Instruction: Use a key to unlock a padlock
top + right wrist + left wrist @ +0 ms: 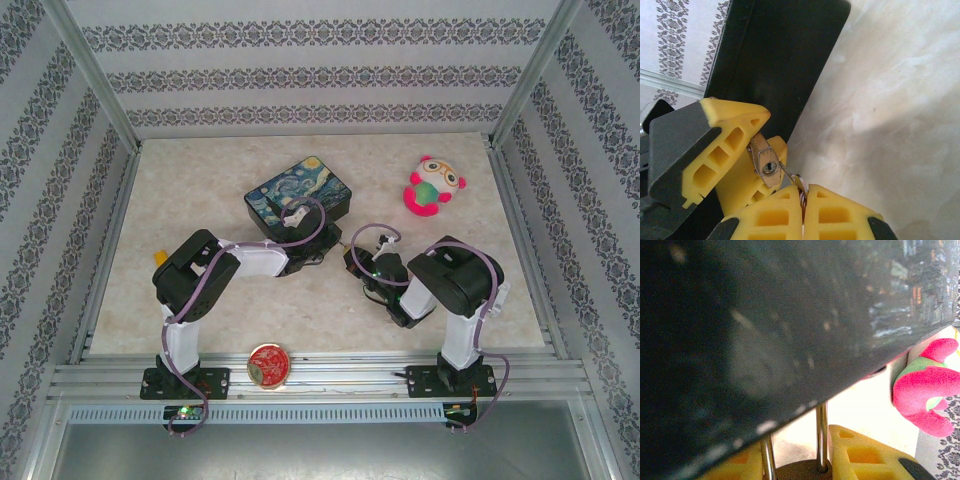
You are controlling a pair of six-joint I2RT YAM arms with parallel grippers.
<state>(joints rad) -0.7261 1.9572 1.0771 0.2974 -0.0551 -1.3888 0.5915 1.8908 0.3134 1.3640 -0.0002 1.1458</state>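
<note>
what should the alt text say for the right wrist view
The left gripper holds a small brass padlock, keyhole facing the camera, beside the dark side of a box. Just below it, the right gripper is shut on what looks like the key. A pale marbled table lies to the right.

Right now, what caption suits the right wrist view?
Left claw holds the brass padlock beside the box; right claw pinches the key.
</note>
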